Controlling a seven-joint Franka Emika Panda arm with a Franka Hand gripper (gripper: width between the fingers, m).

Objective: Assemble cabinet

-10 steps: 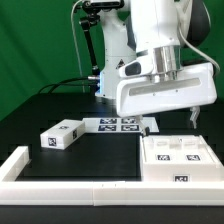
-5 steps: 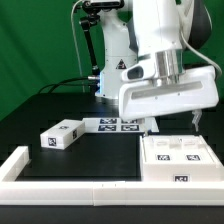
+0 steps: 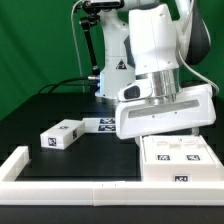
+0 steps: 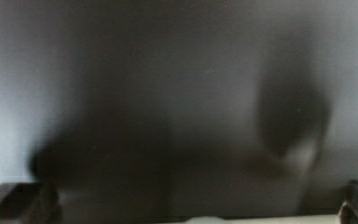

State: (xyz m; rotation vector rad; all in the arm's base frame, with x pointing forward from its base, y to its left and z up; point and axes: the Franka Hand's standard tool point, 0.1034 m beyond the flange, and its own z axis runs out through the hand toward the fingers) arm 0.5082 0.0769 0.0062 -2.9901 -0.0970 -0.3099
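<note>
My gripper (image 4: 179, 205) is open and empty, tilted, above the table's right half. In the exterior view the fingers show below the white hand. The wrist view is dark and blurred. It shows only two fingertips (image 4: 5, 203), far apart at the frame's corners, and a sliver of white between them. A small white tagged block (image 3: 62, 133) lies on the table at the exterior view's left. A flat white tagged cabinet part (image 3: 180, 158) lies below the gripper at the exterior view's right.
The marker board (image 3: 107, 124) lies at the table's middle back, partly hidden by the gripper. A long low white border rail (image 3: 70, 182) runs along the front edge and up the left side. The arm's base (image 3: 112, 60) stands at the back.
The gripper has come down. It now covers more of the marker board. The block and the flat part have not moved.
</note>
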